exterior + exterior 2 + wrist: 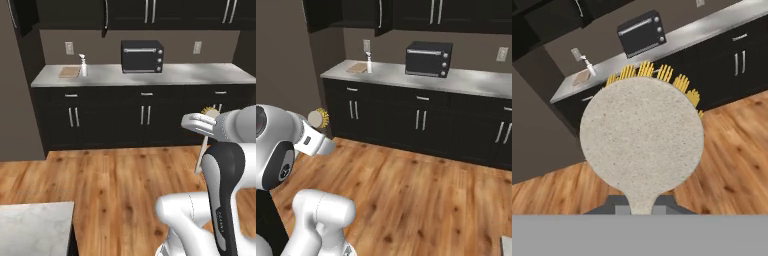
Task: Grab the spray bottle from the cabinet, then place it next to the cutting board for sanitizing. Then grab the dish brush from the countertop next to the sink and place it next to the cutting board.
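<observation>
My gripper [205,131] is shut on the dish brush [209,113], held in mid-air over the wooden floor, well short of the countertop [165,75]. The brush's pale round head with yellow bristles [642,135] fills the hand view and hides the fingertips. Its thin handle [201,159] hangs down below the hand. In the right base view the brush head [318,118] pokes up beside the wrist. The light-brown cutting board [69,72] lies at the far left end of the countertop. The white spray bottle [83,66] stands upright just right of the board.
A black toaster oven [142,56] sits mid-counter against the wall. Dark base cabinets with silver handles [145,115] run under the slab, with dark upper cabinets above. A marbled counter corner [35,227] juts in at the lower left. Wooden floor [115,175] lies between.
</observation>
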